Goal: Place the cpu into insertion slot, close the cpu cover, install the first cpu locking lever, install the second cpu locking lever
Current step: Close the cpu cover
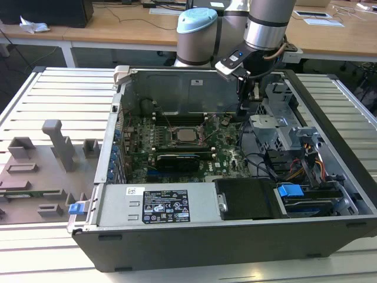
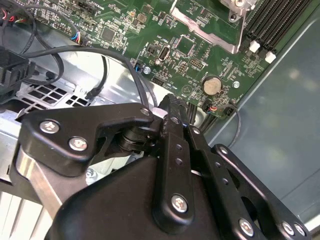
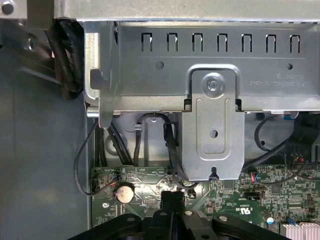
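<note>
Gripper fingers pressed together on nothing, tips over the green motherboard beside a coin battery; the cpu lies in the insertion slot, well apart toward the exterior view's left

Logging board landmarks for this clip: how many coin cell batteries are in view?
1. The coin cell battery sits on the green motherboard near its edge, near the gripper, in both wrist views. Others may be hidden.

Motherboard: green. Cpu: pale silver. Gripper: black. Drive cage: grey metal, slotted. Power supply: grey. Counter: pale grey, ribbed.
</note>
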`<state>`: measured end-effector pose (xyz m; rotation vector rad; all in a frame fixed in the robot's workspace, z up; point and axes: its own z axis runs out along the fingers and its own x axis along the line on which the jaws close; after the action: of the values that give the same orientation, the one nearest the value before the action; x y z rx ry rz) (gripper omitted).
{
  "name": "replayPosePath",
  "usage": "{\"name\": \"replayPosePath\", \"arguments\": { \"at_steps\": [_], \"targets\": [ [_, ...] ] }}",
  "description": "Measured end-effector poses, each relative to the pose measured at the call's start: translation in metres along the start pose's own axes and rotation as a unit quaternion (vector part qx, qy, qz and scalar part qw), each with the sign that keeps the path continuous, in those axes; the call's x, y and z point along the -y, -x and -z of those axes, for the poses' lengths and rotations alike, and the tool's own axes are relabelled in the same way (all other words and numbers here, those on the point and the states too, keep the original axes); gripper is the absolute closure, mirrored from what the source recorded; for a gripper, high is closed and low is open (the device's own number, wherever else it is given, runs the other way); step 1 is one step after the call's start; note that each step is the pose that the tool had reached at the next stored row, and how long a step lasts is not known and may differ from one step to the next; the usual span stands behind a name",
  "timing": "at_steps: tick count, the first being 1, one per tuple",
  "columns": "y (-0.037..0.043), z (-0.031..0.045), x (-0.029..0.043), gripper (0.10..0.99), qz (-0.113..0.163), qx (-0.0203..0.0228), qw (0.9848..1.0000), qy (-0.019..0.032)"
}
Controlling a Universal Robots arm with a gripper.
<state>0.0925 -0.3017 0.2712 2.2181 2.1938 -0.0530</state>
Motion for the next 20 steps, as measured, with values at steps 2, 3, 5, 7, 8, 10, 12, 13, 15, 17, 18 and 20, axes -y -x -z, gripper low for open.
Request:
{"name": "replayPosePath", "arguments": {
  "at_steps": [2,3,5,7,8,10,12,13,15,17,18,20],
  "targets": [
    [-0.0001,-0.0012,0.0000,0.980,0.000,0.0000,1.0000,0.0000],
    [-0.0001,-0.0017,0.0000,0.980,0.000,0.0000,1.0000,0.0000],
    [-0.0001,-0.0030,0.0000,0.980,0.000,0.0000,1.0000,0.0000],
    [-0.0002,-0.0042,0.0000,0.980,0.000,0.0000,1.0000,0.0000],
    [-0.0002,-0.0047,-0.0001,0.980,0.000,0.0000,1.0000,0.0000],
    [-0.0002,-0.0060,0.0000,0.980,0.000,0.0000,1.0000,0.0000],
    [-0.0003,-0.0077,0.0030,0.980,0.000,0.0001,1.0000,0.0000],
    [-0.0003,-0.0082,0.0055,0.980,0.000,0.0000,1.0000,0.0000],
    [-0.0002,-0.0097,0.0116,0.980,0.000,0.0000,1.0000,0.0000],
    [-0.0003,-0.0114,0.0147,0.980,0.000,-0.0001,1.0000,0.0000],
    [-0.0003,-0.0130,0.0159,0.980,0.000,0.0000,1.0000,0.0000],
    [-0.0005,-0.0171,0.0189,0.980,0.000,0.0000,1.0000,0.0000]
  ]
}}
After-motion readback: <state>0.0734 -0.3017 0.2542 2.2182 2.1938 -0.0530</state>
